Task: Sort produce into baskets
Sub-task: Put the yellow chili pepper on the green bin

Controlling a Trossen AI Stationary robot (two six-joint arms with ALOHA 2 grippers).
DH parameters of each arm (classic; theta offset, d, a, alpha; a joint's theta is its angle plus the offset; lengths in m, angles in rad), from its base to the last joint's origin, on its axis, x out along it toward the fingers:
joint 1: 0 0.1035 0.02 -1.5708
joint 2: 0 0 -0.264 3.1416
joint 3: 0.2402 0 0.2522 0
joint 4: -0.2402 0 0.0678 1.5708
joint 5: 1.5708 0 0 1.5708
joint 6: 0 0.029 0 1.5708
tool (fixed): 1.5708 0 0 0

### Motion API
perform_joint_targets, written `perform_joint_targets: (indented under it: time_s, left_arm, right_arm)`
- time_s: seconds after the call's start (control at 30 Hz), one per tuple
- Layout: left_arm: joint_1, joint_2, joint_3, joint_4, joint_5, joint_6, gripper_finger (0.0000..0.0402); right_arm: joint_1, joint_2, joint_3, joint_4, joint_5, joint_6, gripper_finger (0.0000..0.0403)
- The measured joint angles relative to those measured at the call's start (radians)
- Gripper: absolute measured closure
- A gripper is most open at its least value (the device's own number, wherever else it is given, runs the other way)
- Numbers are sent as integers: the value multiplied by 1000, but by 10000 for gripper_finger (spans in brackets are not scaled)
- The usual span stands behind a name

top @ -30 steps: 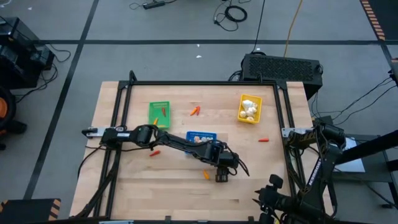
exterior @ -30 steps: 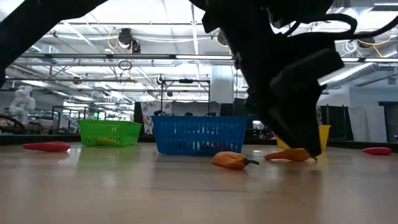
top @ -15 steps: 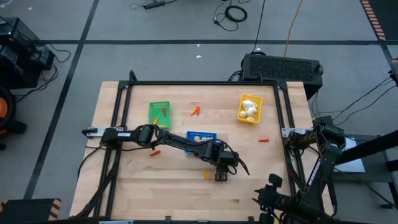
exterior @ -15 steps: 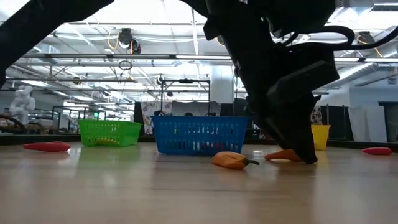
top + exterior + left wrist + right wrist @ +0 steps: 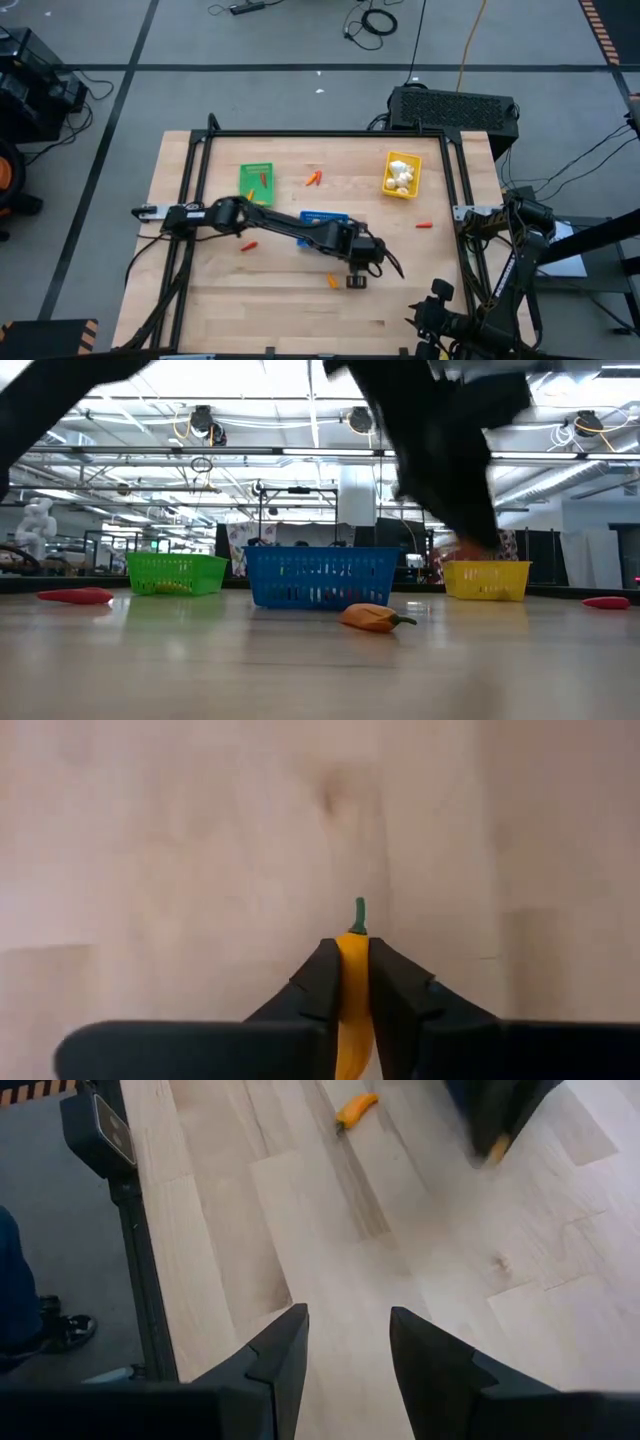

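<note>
Wrist pictures tell the most. From the left wrist, the left gripper point(image 5: 345, 982) is pinched shut on an orange pepper point(image 5: 351, 980), green stem poking out past the fingertips, over bare table point(image 5: 180, 840). From high up the pepper is hidden under that gripper point(image 5: 355, 282), right beside another orange pepper point(image 5: 332, 282), near the blue basket point(image 5: 322, 216). The right gripper point(image 5: 348, 1345) waits half open at the table's edge, holding nothing.

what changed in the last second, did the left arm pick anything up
Yes. The left pincer closed on an orange pepper that lay on the table and lifted it clear. The other orange pepper stayed put, as did the green basket, blue basket, yellow basket and the waiting right pincer.
</note>
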Motion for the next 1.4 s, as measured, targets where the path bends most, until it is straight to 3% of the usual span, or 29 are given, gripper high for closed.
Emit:
perform_joint_targets:
  time_s: [0.13,0.37,0.5,0.63,0.83,0.97,1.1,1.4]
  left_arm:
    - [-1,-117,5,-164,-69,2,352]
    - [32,-291,-22,-647,-438,-69,350]
    - [110,-387,-143,-764,-447,-161,350]
    - [182,-545,-359,-706,-428,-174,350]
    - [329,-747,-740,-487,-294,-205,350]
    - [393,-816,-924,-399,-279,-231,350]
    - [431,-844,-1012,-313,-297,-267,350]
    - [437,-841,-1025,-320,-333,-270,349]
  right_arm:
    - [0,0,0,5,0,17,268]
    - [0,0,0,67,4,27,268]
    - [0,0,0,133,7,22,268]
    - [8,8,0,165,26,20,268]
    - [8,40,0,176,57,16,268]
    - [6,50,0,177,59,17,268]
    - [3,53,0,179,83,35,268]
    - [-35,53,0,191,115,27,268]
